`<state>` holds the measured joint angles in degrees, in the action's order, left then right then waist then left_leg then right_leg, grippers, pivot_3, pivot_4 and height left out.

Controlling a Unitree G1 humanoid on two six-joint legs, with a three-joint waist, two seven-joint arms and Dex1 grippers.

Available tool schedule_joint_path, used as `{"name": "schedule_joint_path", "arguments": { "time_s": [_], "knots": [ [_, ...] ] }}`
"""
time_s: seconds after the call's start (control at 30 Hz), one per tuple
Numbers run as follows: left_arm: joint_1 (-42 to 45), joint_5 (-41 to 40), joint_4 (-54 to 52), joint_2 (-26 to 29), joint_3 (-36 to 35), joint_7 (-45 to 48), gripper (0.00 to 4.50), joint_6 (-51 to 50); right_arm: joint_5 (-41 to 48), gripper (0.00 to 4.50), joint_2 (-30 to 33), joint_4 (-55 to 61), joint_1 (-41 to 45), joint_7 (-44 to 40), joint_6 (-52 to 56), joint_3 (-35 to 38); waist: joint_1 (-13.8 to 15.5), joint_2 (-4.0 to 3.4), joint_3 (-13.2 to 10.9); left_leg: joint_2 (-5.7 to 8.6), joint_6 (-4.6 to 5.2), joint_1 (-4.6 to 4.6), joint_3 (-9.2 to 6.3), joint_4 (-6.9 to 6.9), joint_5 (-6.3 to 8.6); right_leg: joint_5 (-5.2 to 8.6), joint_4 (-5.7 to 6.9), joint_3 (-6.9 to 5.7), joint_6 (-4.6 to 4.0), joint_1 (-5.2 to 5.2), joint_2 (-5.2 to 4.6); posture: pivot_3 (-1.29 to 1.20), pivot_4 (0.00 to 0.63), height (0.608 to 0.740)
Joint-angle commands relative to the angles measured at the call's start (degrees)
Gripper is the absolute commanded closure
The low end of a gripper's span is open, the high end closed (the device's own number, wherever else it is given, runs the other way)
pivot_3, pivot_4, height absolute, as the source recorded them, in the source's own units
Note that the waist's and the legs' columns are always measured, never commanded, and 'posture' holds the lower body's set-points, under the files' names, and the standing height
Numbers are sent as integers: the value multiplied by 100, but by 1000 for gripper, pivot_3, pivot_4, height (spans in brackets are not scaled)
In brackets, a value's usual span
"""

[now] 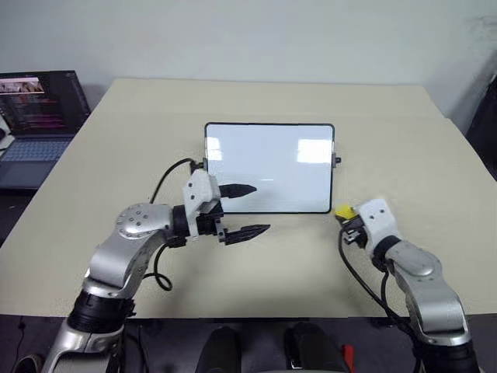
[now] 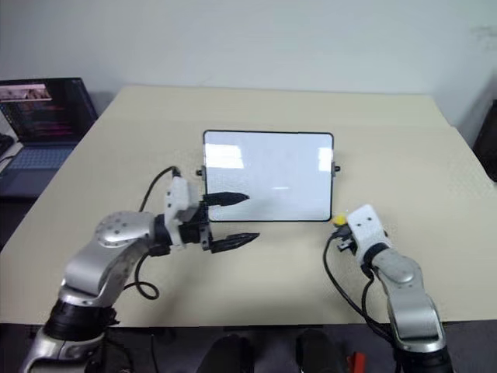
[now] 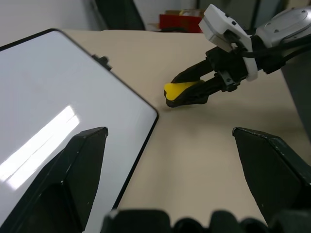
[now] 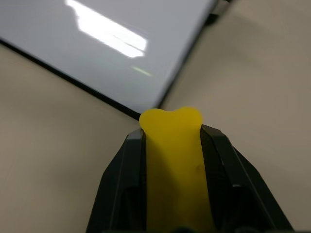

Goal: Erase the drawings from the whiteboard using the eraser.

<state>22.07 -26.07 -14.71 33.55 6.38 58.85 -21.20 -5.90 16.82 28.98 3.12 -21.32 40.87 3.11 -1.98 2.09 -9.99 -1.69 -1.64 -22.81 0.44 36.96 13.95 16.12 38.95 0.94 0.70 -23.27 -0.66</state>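
Observation:
The whiteboard (image 1: 269,167) stands in the middle of the table. No drawings are in view on its face, which carries window glare and a faint grey dash (image 4: 142,71). My right gripper (image 1: 346,215) is shut on the yellow eraser (image 4: 172,145), whose end bulges out past the fingertips. It sits low over the table just off the board's lower right corner. My left gripper (image 1: 262,208) is open and holds nothing. It points to the right across the board's lower left edge, with one finger (image 1: 237,189) in front of the board and the other over the table.
The beige table (image 1: 272,268) has bare surface on every side of the board. An open laptop (image 1: 35,116) stands beyond the table's left edge. A red box (image 3: 182,19) sits in the background past the right side.

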Motion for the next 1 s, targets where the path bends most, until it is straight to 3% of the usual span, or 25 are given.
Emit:
{"name": "schedule_joint_path", "arguments": {
  "time_s": [0.03,0.6,0.93,1.0],
  "knots": [
    [275,63,156,-57,236,394,0,254,121,3324,-176,67,115,375,-49,294,-6,0,0,0,0,2,0,0,0,0,1,0,0,0,16,0,150,740],
    [1080,708,1322,-923,877,731,0,1014,867,3324,-344,-1089,673,859,111,995,27,-2,-1,0,1,-6,-3,0,0,-7,-3,1,-14,-2,39,0,150,740],
    [1097,854,1461,-1118,862,646,0,1186,1116,17,-256,-1182,683,942,16,1102,23,-3,0,-2,1,-6,-4,0,0,-7,-1,2,-12,-1,39,0,150,740],
    [1103,858,1435,-1199,801,487,0,1177,1160,17,-248,-1106,709,992,-112,1195,26,-3,0,-2,1,-6,-4,1,0,-6,-1,2,-12,-1,38,0,150,740]
  ]
}}
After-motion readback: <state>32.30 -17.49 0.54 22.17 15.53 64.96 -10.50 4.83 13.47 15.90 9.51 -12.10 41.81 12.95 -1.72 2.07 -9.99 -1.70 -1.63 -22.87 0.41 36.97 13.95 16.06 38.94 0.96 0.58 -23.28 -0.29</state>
